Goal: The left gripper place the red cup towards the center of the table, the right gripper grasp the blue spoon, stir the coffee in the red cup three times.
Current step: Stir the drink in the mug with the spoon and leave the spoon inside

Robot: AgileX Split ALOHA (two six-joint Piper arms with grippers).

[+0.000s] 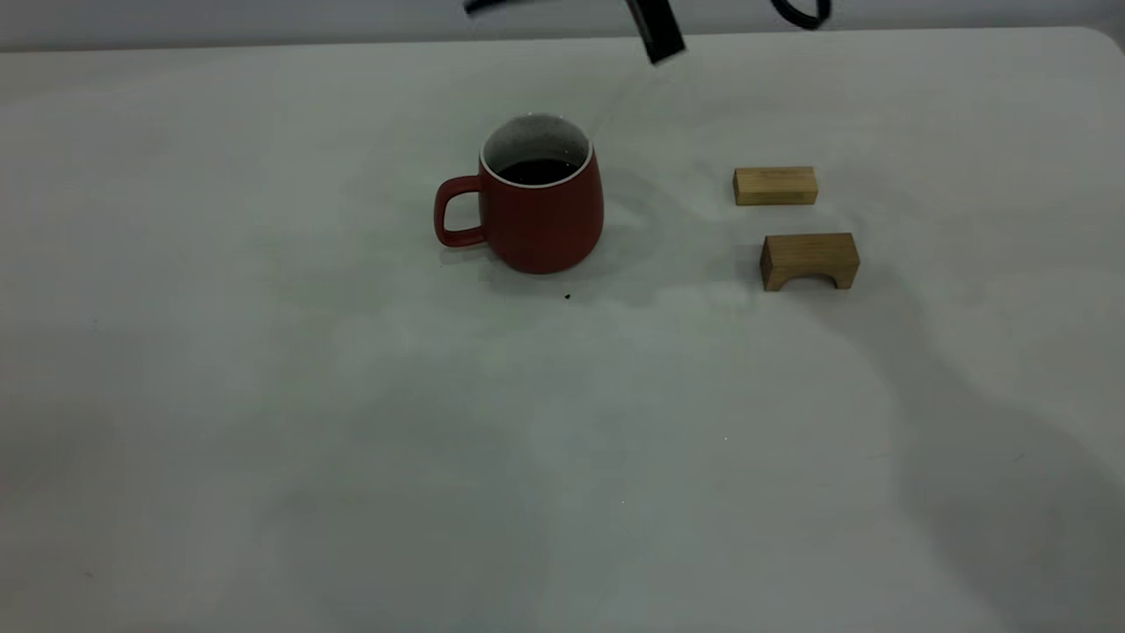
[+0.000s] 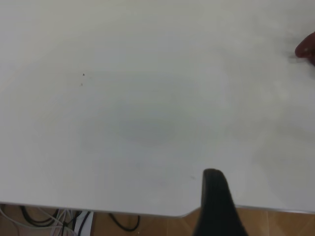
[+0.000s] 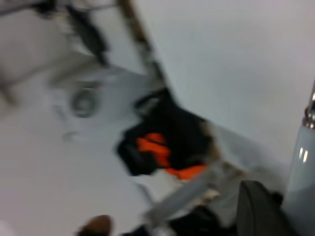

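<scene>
— Starting leftmost: left gripper (image 2: 215, 194) over the desk (image 1: 264, 396) edge, well apart from the red cup (image 1: 527, 207); jaws apart.
— And the cup?
— Upright mid-desk, handle pointing left, coffee (image 1: 538, 170) inside.
— Right gripper (image 1: 655, 35)?
— Raised behind the cup, jaws clamped on the blue spoon (image 3: 301, 167), cup below them and slightly left. Two wooden blocks (image 1: 775, 185) farther right of those jaws.
</scene>
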